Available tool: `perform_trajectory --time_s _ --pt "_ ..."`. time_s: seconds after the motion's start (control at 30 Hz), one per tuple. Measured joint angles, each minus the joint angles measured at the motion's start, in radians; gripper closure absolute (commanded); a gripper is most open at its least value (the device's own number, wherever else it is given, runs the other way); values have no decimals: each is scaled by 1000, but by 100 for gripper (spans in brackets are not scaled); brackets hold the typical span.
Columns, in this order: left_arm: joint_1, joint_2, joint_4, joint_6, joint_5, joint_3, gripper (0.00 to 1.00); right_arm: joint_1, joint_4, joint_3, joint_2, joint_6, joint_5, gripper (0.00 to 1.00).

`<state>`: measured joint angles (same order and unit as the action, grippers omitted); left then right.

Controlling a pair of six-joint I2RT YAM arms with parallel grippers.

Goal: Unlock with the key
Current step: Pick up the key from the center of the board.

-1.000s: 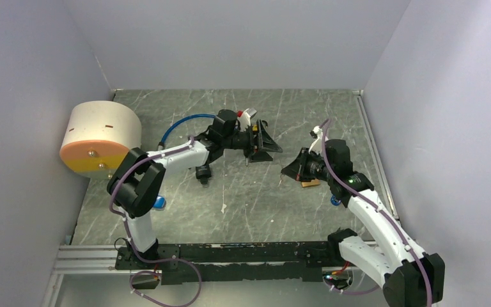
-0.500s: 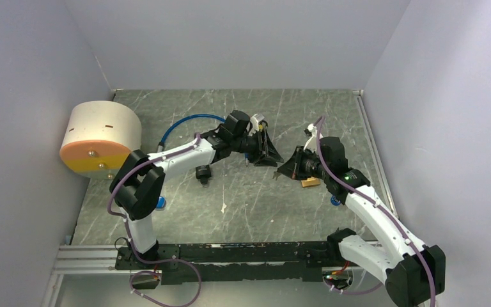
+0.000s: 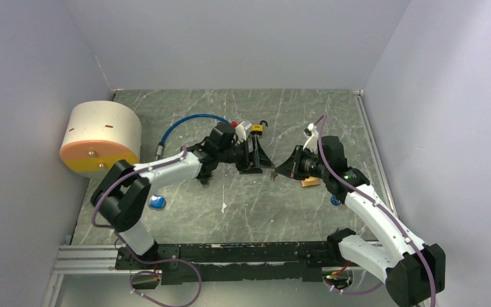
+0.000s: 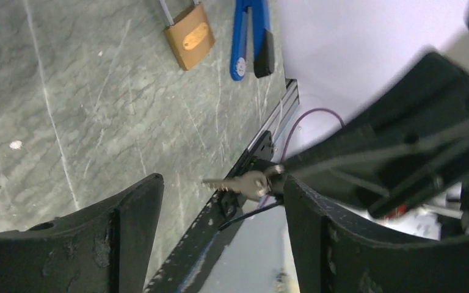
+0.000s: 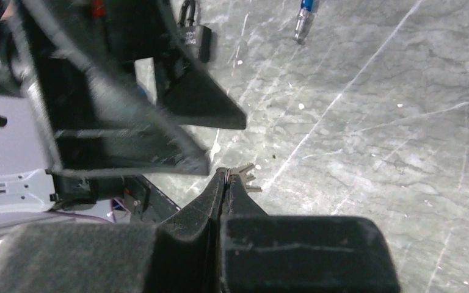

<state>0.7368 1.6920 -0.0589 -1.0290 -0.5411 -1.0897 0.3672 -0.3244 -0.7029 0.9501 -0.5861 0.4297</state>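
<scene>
Silver key (image 5: 239,174): pinched by its bow at the tips of the right gripper (image 5: 223,178), blade sticking out free above the table. From overhead it is only a speck; its teeth read only in the wrist views.
Right gripper: jaws pressed together on the key, aimed toward 9 o'clock at the other arm.
Left gripper (image 4: 223,183): jaws spread wide, holding nothing. Its own camera shows the key's blade in the gap between the two fingers (image 4: 131,226), apparently touching neither.
Meeting point: mid-table, the two grippers nearly tip to tip.
Brass padlock (image 4: 189,41): flat on the grey marbled table (image 3: 243,204), at 5 o'clock of the right gripper. Overhead, the right wrist covers part of it; in the left wrist view the frame edge cuts off the top of its shackle.
Black padlock (image 3: 257,128): lying at 8 o'clock of the left gripper; whether its shackle is latched cannot be made out.
Blue-handled tool (image 4: 248,36): just beside the brass padlock, cut off at the top, kind unclear.
Blue cable (image 3: 185,123): arcing at 10 o'clock of the left gripper, one end hidden behind the arm.
Cream drum (image 3: 99,137): orange-faced, at the table's 9 o'clock edge, against the wall.
Blur: in the right wrist view the left gripper is a dark smeared mass.
</scene>
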Motion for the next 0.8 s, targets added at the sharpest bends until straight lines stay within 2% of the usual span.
perform_trajectory --time_s 0.13,0.27,0.47,0.53,0.73,0.8 --pt "-4 -136 -119 168 -32 110 27 0 -12 -40 24 -29 39 100" --pt "-2 -218 -175 353 -132 117 27 -1 -18 -91 37 -51 103 100" --pt "-1 -226 -87 581 -250 64 33 0 -30 -165 52 -71 242 100" --pt "0 -217 -50 632 -271 37 44 0 -39 -184 54 -73 279 100" --pt "2 -190 15 701 -342 -34 92 0 -68 -223 67 -76 321 100" --pt "3 -190 31 706 -357 -38 97 -1 -81 -225 71 -77 324 100"
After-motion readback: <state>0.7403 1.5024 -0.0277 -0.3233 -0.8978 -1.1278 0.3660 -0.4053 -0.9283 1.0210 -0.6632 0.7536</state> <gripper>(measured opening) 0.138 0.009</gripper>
